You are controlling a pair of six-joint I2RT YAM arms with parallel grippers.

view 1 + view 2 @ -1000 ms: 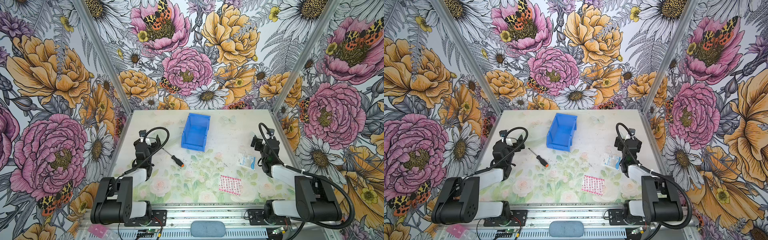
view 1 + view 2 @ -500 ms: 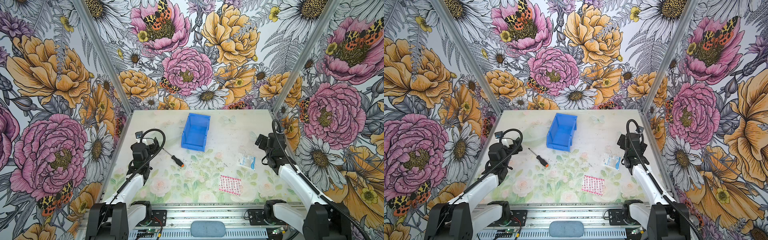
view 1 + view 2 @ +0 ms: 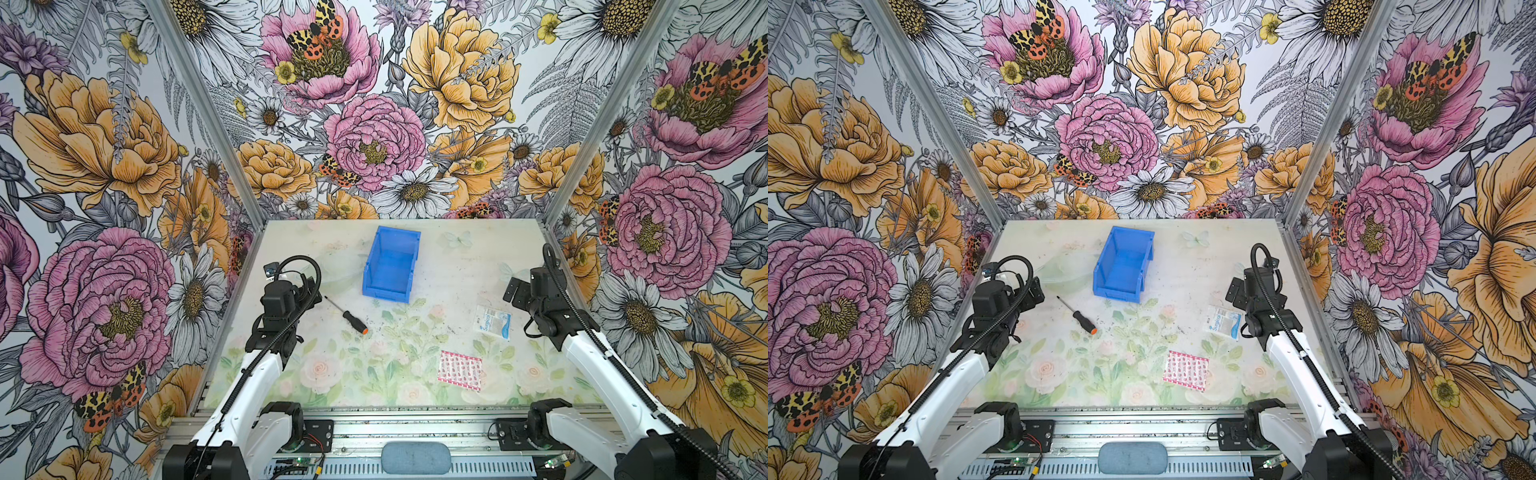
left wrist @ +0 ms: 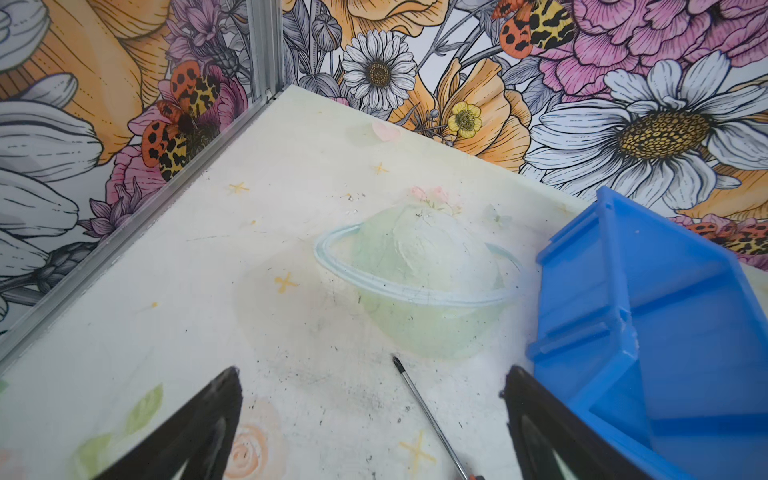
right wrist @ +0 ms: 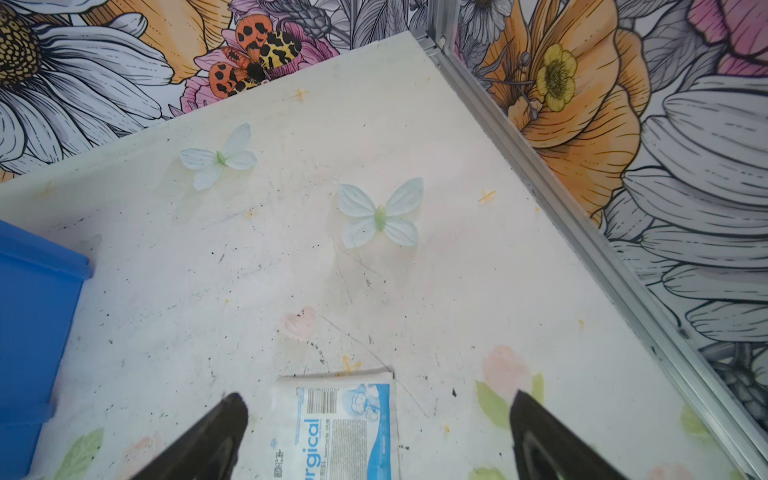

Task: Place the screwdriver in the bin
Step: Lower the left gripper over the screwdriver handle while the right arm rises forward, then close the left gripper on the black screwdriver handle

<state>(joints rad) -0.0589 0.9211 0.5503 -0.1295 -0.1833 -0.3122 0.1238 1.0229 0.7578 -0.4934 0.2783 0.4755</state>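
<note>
White links (image 3: 590,361), black joints (image 3: 278,297), ribbed black cables (image 3: 300,257)

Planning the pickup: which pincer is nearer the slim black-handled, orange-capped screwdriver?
Left. The left pincer, open, hangs just beside the metal tip of the screwdriver; the right pincer is across the table from it, over a white-and-blue packet.

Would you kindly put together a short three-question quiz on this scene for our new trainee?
1. True or false: the screwdriver lies on the table, outside the bin.
2. Which part of the screwdriver is nearest the left gripper? A) orange cap B) metal tip C) middle of the handle
3. Fill in: the left gripper and the right gripper both have their jaws ___.
Key: 1 true; 2 B; 3 open.
</note>
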